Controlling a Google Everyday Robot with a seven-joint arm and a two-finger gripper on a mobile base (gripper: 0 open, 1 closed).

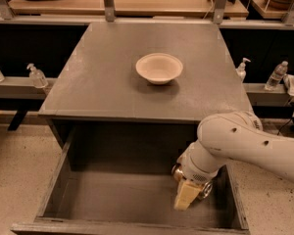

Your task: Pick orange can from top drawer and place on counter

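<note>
Down at the right front of the top drawer [56,180], which is pulled fully out of the cabinet, the gripper [186,199] is lowered close to the drawer floor at the end of the white arm [245,143]. The arm is brought in from the right edge of the view and bent over the drawer's right wall. Whether the gripper is spread or pressed together cannot be told, as its tip is mostly covered by the wrist. The orange can [204,190] is seen only in part, lying inside the drawer right at the gripper, with a shiny round end showing just to the right of the cream-coloured tip; whether it is clamped cannot be told. The counter [137,99] above is occupied by a cream bowl [159,67], set upright near its middle. Pump bottles [36,76] are kept on the side ledges, and a water bottle [276,75] is stood on the right one.
</note>
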